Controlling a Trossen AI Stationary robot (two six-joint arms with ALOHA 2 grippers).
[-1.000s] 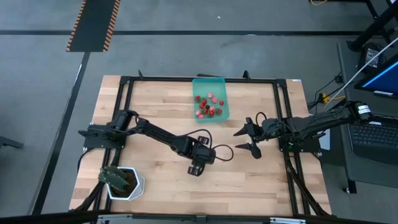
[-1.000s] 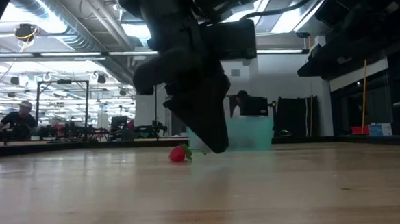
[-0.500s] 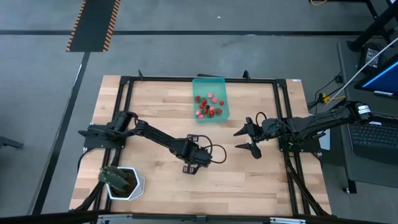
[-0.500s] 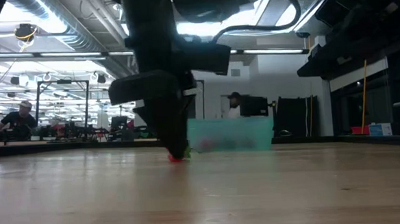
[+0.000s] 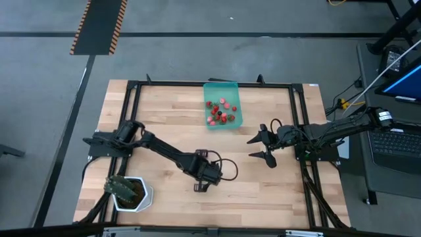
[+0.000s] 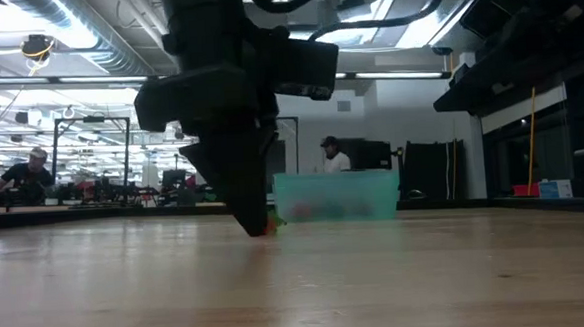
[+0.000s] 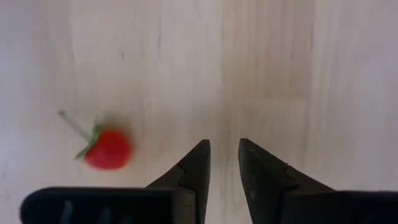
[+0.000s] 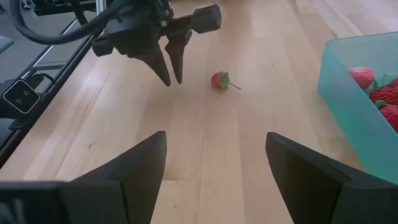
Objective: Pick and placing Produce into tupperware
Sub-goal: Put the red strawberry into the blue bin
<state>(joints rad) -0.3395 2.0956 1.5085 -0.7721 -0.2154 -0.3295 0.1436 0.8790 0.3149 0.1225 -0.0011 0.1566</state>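
A small red strawberry (image 7: pixel 107 149) with a green top and stalk lies alone on the wooden table, also seen in the right wrist view (image 8: pixel 219 80) and half hidden in the low view (image 6: pixel 268 225). My left gripper (image 5: pixel 200 186) (image 7: pixel 222 144) points down at bare wood just beside it. Its fingers are a narrow gap apart with nothing between them. The teal tupperware (image 5: pixel 222 105) (image 6: pixel 334 196) (image 8: pixel 360 93) stands at the far middle and holds several red fruits (image 5: pixel 219 113). My right gripper (image 5: pixel 258 148) (image 8: pixel 214 155) waits at the right, wide open and empty.
A white pot with a green plant (image 5: pixel 128 191) stands at the near left corner. A black metal frame (image 5: pixel 214 84) runs round the tabletop. Bare wood lies between the lone strawberry and the tupperware. People work in the room behind.
My left gripper has gone toward the table's left and near edges and has rolled about its wrist. Its fingertips now stand in front of the lone strawberry in the low view. The strawberry has stayed where it lay.
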